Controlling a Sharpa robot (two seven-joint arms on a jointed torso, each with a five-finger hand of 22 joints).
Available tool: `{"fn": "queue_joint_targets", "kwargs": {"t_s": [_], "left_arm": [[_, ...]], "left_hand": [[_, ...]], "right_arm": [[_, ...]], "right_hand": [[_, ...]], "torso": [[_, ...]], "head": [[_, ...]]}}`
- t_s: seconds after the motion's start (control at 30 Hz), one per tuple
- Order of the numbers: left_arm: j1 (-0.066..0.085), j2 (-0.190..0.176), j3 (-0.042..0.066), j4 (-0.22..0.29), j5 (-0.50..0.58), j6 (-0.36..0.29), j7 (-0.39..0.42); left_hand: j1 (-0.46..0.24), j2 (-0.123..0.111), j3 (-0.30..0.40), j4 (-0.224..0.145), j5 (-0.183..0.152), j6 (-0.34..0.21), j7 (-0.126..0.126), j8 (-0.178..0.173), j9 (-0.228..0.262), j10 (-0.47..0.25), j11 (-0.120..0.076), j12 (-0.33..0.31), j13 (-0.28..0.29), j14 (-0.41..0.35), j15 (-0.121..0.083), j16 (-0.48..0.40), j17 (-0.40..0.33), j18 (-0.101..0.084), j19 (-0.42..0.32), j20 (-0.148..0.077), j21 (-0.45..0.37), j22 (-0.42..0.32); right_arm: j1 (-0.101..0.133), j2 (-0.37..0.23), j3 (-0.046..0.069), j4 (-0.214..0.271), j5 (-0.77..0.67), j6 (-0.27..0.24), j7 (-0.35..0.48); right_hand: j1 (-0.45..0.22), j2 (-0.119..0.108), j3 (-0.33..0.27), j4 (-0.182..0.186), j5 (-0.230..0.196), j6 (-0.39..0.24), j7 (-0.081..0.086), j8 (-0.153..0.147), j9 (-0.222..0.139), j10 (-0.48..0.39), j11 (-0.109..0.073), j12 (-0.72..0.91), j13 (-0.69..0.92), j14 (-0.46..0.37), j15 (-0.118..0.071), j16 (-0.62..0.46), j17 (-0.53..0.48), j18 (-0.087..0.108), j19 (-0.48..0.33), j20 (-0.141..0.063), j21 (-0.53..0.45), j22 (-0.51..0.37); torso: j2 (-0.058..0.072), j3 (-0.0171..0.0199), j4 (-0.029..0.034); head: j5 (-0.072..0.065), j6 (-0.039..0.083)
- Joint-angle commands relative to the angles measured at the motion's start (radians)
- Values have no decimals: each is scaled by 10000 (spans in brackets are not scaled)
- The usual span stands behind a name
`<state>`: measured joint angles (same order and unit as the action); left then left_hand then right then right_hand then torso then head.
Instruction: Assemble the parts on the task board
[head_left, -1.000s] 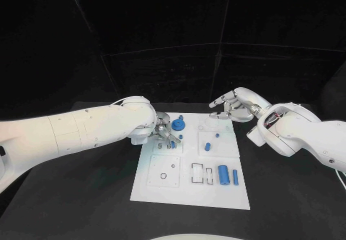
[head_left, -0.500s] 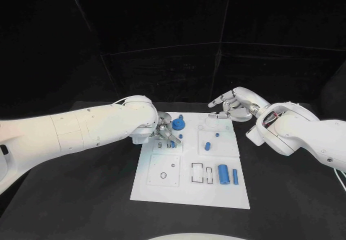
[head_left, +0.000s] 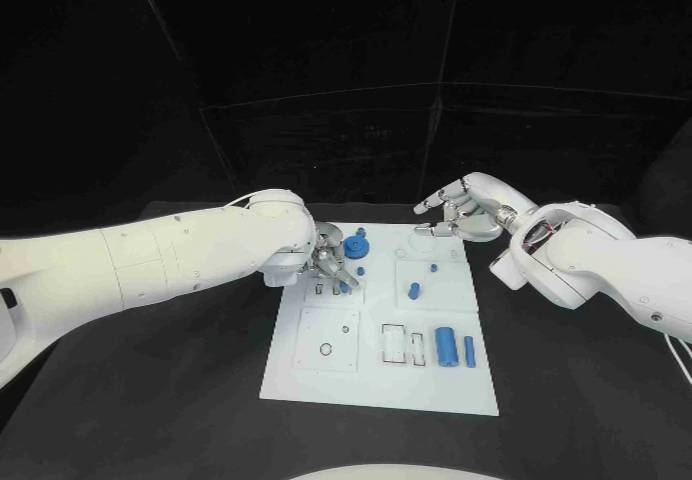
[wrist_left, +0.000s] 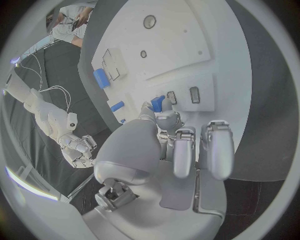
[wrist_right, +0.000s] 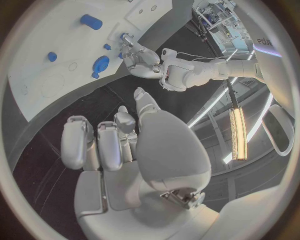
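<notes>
Left hand (head_left: 326, 262) hangs low over the far left part of the task board (head_left: 384, 385), fingers pointing down at the small slots there. From the left wrist camera a small blue part (wrist_left: 157, 103) sits pinched between the thumb and a fingertip, right at the edge of two narrow rectangular slots, while the other fingers (wrist_left: 215, 150) lie curled beside it with nothing in them. Whether the part already touches the board cannot be told. Right hand (head_left: 464, 212) hovers off the far right corner of the board, above the black table (head_left: 173, 400); its fingers are loosely bent and apart, and it holds nothing, which the right wrist camera confirms, with the palm (wrist_right: 159, 150) bare and the fingers clear of the board. On the board, a blue gear-shaped part (head_left: 358, 246) stands near the far edge just beside the left hand's fingers. A short blue peg (head_left: 414, 292) lies in the far right panel, with a smaller blue piece (head_left: 434, 270) a little beyond it. In the near right area a thick blue cylinder (head_left: 447, 348) lies lengthwise, and a thin blue rod (head_left: 470, 351) lies parallel just beside it on the side toward the right arm. Two outlined rectangular recesses (head_left: 404, 346) sit next to the cylinder, and a square plate (head_left: 329, 340) with a small hole occupies the near left panel.
</notes>
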<state>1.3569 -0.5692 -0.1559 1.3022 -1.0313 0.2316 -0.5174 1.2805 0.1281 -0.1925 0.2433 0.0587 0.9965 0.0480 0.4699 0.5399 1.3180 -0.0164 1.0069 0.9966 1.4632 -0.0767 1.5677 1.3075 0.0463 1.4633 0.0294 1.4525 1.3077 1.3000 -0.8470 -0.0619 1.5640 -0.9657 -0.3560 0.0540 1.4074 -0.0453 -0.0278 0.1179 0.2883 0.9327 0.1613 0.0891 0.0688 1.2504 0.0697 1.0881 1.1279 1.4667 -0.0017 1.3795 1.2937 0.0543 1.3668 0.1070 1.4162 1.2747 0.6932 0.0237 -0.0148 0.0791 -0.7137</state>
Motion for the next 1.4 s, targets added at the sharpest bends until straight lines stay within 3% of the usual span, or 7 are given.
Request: {"fn": "queue_joint_targets", "kwargs": {"t_s": [0.03,0.27,0.53,0.67,0.8,1.0,1.4], "left_arm": [[18,3,3,1,91,58,-30],[18,2,3,-1,278,48,-12],[18,-99,3,40,853,-98,46],[18,-226,3,130,1159,-448,81],[17,-362,2,251,1494,-864,108],[12,-631,-3,563,2021,-1563,145],[-111,-1242,-158,1459,870,-2766,175]], "left_hand": [[408,96,312,-200,-2,-116,-9,39,51,-15,-85,35,5,1076,-87,31,2633,-34,338,-47,-34,542],[1306,211,1140,-761,97,-255,-84,-28,109,-61,-159,-36,-17,1076,-154,31,2633,-16,300,-110,-88,471],[1600,-112,2282,-971,740,-319,-82,-132,148,-82,-169,-169,-87,1076,-166,31,2633,3,259,-137,-158,393],[1432,-607,3752,-976,774,-324,-42,-120,258,-7,-162,-211,-107,1076,-135,31,2633,17,233,-130,-211,345],[743,-1501,6049,-1032,755,-325,-6,97,554,100,-168,-193,-95,1076,-125,31,2633,24,229,-126,-242,348],[-99,-2151,7854,-1394,798,-387,-53,436,932,195,-170,-98,-39,1076,-147,31,2633,17,247,-131,-243,399],[-505,-2356,8609,-1723,802,-457,-78,649,1155,209,-177,-108,-87,1076,-162,31,2633,1,280,-141,-206,489]], "right_arm": [[22,17,7,-2,-13,95,11],[22,36,6,-20,-13,135,2],[21,42,6,-35,-13,176,-7],[21,45,6,-49,-13,193,-12],[21,47,6,-73,-13,212,-19],[21,39,5,-132,-13,255,-28],[21,27,4,-193,-13,341,-54]], "right_hand": [[129,30,-54,5,67,40,-28,64,4,-47,3,-48,-8,415,-36,-47,-19,152,-88,-7,-58,-11],[193,59,-89,-4,286,44,-29,77,3,-50,-1,-43,-19,419,-42,-64,-21,155,-91,-14,-78,-30],[204,60,-104,-4,341,44,-29,80,2,-51,-2,-42,-23,421,-43,-67,-21,155,-88,-15,-80,-30],[204,60,-104,-4,341,44,-29,80,2,-51,-2,-42,-23,421,-43,-67,-21,155,-88,-15,-80,-30],[206,61,-111,-2,366,45,-30,82,2,-56,-2,-48,-30,421,-44,-72,-25,158,-96,-16,-89,-44],[202,58,-117,1,375,45,-29,82,2,-60,-1,-54,-37,420,-44,-76,-29,159,-101,-16,-93,-51],[201,57,-120,2,378,45,-29,82,2,-62,-1,-56,-39,420,-43,-77,-30,160,-103,-16,-95,-54]], "torso": [[-1,-1,9],[-2,0,5],[-7,3,14],[-2,7,28],[-10,9,28],[-6,2,34],[-43,26,88]], "head": [[-8,-5],[7,-19],[13,-17],[15,-7],[8,2],[-17,41],[47,-34]]}}
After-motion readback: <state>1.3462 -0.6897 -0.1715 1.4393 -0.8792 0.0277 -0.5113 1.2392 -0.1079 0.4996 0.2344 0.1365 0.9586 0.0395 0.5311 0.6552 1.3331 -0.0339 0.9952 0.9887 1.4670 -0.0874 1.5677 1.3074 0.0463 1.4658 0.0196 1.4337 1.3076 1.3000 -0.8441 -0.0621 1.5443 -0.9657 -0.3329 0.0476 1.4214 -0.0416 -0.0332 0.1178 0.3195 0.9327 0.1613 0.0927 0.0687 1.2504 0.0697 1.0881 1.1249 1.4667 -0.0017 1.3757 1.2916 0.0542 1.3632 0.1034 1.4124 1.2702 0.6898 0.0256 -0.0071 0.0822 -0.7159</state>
